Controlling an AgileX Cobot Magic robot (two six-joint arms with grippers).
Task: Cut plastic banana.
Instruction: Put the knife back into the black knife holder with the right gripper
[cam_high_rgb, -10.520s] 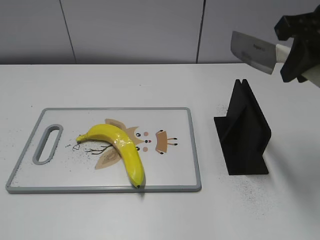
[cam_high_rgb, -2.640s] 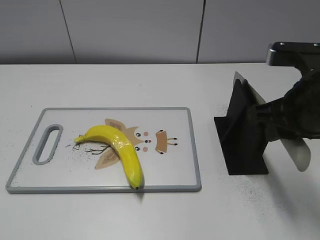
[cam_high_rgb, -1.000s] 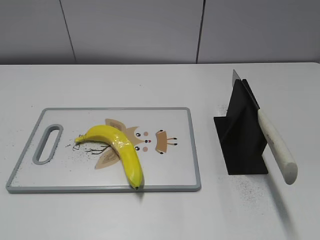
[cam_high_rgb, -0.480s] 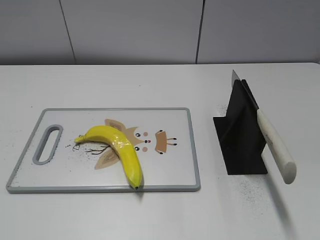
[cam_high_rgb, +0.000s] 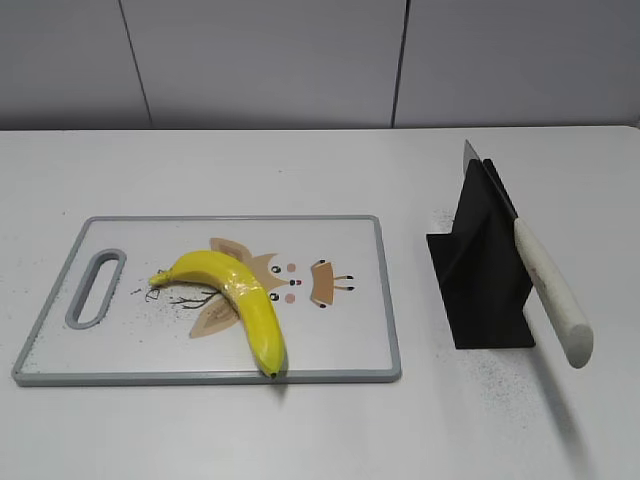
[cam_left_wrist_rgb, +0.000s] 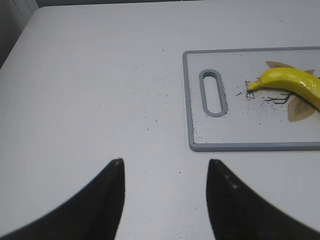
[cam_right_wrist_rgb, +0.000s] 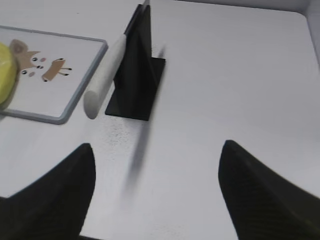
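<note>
With knife (cam_high_rgb: 545, 283) parked in its black stand (cam_high_rgb: 484, 270) and both pincers spread empty, putting the knife away looks finished; banana (cam_high_rgb: 240, 300) lies on cutting board (cam_high_rgb: 340, 345). Next, I'd guess: arms idle.

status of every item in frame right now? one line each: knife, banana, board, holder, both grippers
knife: slotted in the holder, blade up, handle sticking out low, not held
banana: whole, uncut, lying on the board
cutting board: flat on the table, dark specks near the banana stem
knife holder: upright on the table, right of the board
left gripper: open, empty, above bare table
right gripper: open, empty, clear of the knife
</note>
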